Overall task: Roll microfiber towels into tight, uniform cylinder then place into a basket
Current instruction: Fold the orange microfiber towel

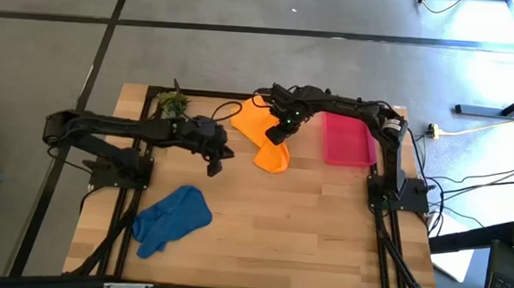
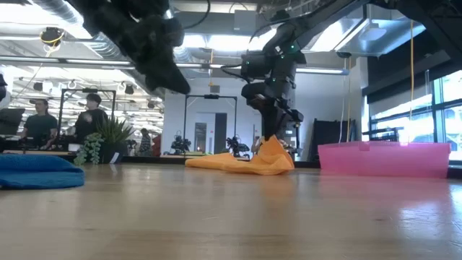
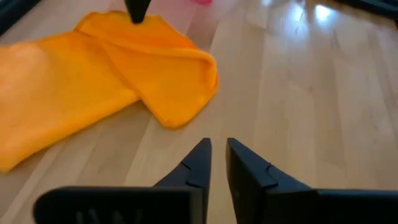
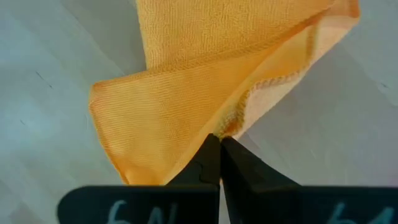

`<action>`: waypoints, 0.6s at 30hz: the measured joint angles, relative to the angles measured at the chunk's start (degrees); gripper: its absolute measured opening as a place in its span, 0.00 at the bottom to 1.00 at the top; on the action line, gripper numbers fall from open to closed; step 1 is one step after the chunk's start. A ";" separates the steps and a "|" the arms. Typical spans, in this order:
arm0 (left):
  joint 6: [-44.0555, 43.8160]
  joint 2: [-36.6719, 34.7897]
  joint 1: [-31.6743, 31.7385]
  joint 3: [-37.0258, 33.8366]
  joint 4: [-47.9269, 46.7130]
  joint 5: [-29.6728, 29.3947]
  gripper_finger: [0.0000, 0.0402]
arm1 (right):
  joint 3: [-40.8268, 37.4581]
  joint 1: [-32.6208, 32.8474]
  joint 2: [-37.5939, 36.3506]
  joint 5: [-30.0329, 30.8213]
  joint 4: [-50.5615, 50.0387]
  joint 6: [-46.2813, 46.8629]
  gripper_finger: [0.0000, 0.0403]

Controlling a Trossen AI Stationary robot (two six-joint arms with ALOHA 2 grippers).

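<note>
While the orange towel [image 1: 262, 137] lies folded near the tabletop's [image 1: 305, 227] far edge, its hem is pinched by the clenched jaws of the right gripper [image 4: 219, 144], so one corner is drawn up off the wood. Just beside the towel's near fold, the left gripper [image 3: 217, 152] is held over bare boards, its jaws parted by a narrow gap and grasping nothing. The blue towel [image 1: 172, 219] is bunched near the front left edge. The pink basket [image 1: 347, 139] is set just right of the orange towel.
</note>
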 joint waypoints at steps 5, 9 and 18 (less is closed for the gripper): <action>-0.03 5.47 0.02 -0.02 2.01 -0.74 0.21 | 1.58 -0.03 0.00 -0.13 -1.91 0.03 0.01; 5.91 11.23 0.02 -0.07 6.11 -1.06 0.24 | 2.65 -0.03 -0.02 -0.94 -2.58 -0.04 0.01; 16.40 25.73 0.02 -0.09 25.44 -1.09 0.24 | 2.82 -0.05 -0.04 -1.74 -3.89 -0.20 0.01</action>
